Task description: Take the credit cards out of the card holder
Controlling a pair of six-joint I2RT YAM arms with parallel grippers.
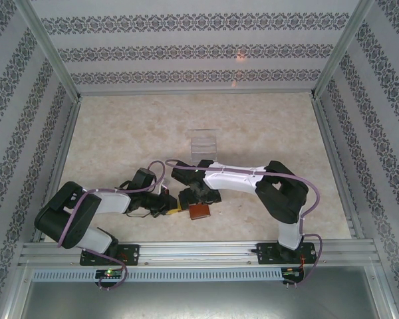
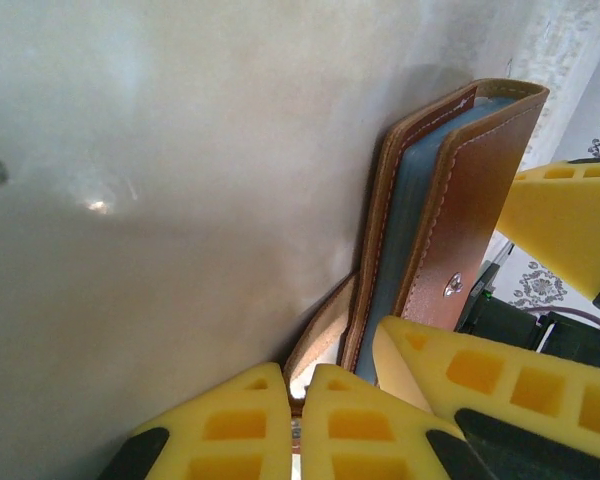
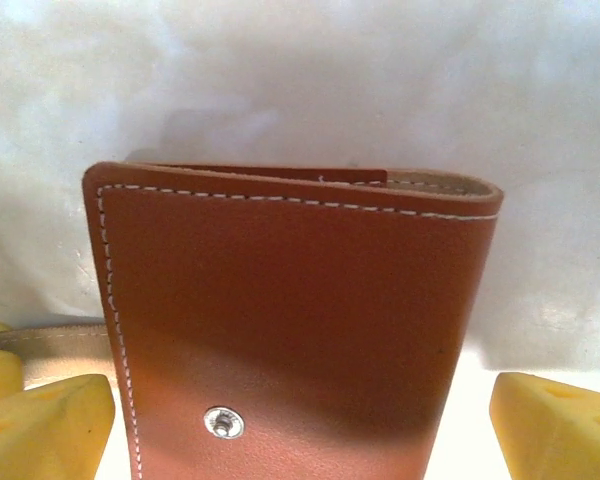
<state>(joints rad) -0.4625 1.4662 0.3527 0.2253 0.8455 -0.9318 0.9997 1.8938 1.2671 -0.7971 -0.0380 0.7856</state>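
The card holder (image 1: 199, 211), a reddish-brown leather wallet, lies on the table between the two arms. In the left wrist view it (image 2: 475, 200) is partly unfolded, showing a grey-blue inner edge. My left gripper (image 2: 298, 385) is shut on its little brown closing tab (image 2: 325, 335). In the right wrist view the wallet's outer cover (image 3: 300, 320) with a metal snap stud (image 3: 223, 422) sits between the yellow fingers (image 3: 45, 420) of my right gripper (image 3: 300, 430). That gripper is open, one finger on each side of the wallet. The credit cards are hidden.
A clear plastic box (image 1: 203, 144) stands on the table beyond the grippers. Patterned walls with metal posts enclose the pale table (image 1: 266, 126) on three sides. A metal rail (image 1: 199, 252) runs along the near edge.
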